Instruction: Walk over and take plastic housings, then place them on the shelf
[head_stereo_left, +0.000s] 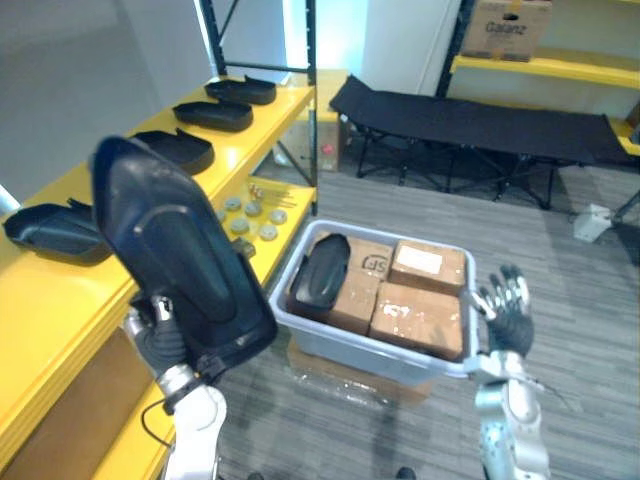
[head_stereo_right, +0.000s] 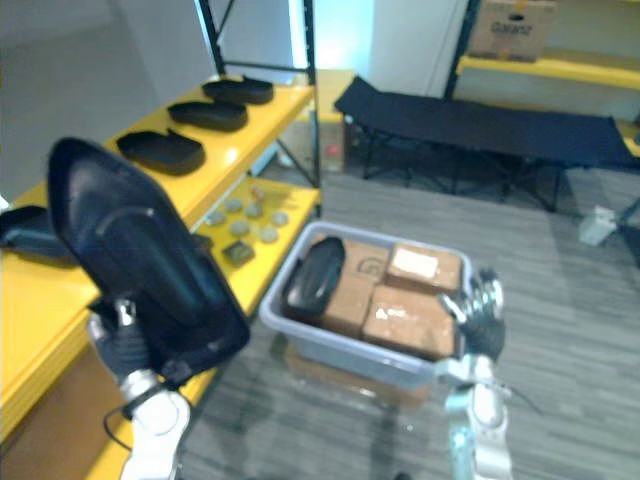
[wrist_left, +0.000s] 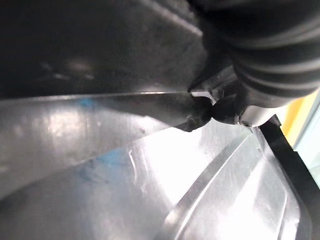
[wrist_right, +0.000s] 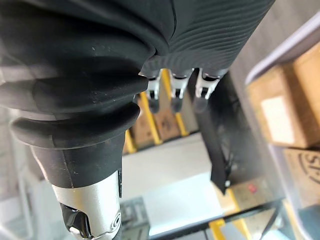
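- The black housing (head_stereo_left: 175, 255) stands raised above the left hand (head_stereo_left: 160, 345), beside the yellow shelf (head_stereo_left: 40, 290); the hand grips its lower end.
- The right hand (head_stereo_left: 508, 305) is spread wide, empty, at the grey bin's (head_stereo_left: 350, 350) right rim.

eyes look down, sharing the bin (head_stereo_left: 370, 358); wrist views very close.

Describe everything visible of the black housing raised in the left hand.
The plastic housing is a glossy black, elongated shell, narrowing toward the top, with a raised oval panel along its middle. It stands tilted upright, carried at its lower end by the left hand, in the air beside the yellow shelf.
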